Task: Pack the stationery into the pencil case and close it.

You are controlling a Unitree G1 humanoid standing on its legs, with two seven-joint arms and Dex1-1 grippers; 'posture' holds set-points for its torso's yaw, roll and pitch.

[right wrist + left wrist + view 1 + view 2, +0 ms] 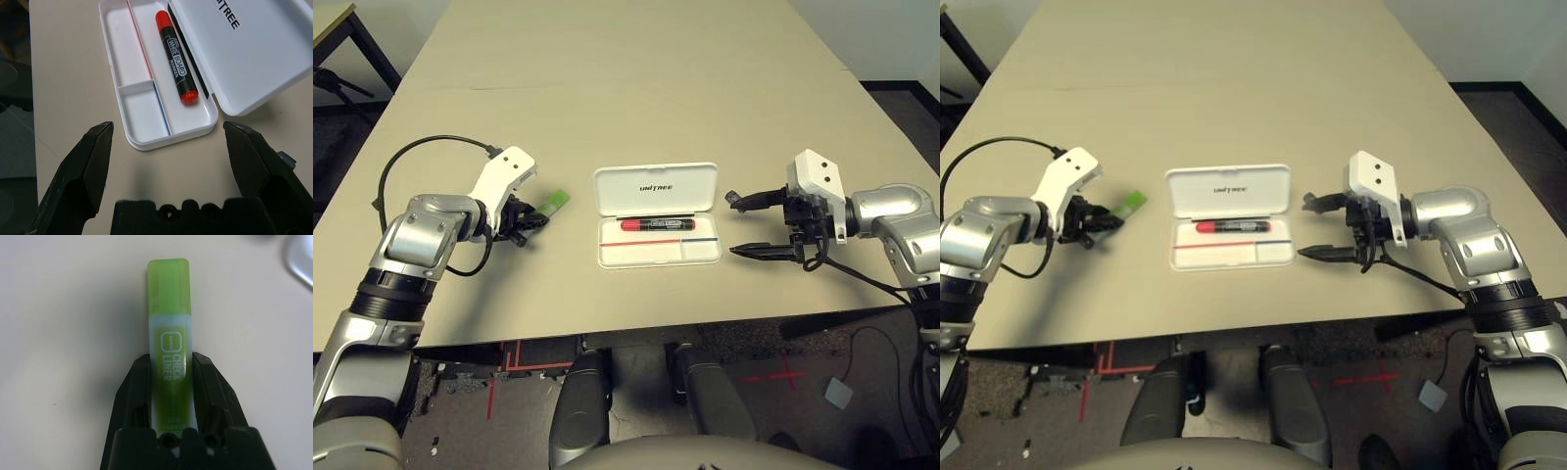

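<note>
Left wrist view: left claw [171,382] clamps the highlighter [169,323] by its rear half, cap jutting ahead. Right claw [168,134] gapes wide beside the case [146,142], marker [176,56] inside. Risk: the long overhang may pivot or catch the case rim.

**Beige table, one open case**

A long beige table [636,88] carries the scene; the white pencil case [657,188] lies open near its front edge, lid flat behind the tray; a seam crosses the tabletop farther back.
</note>
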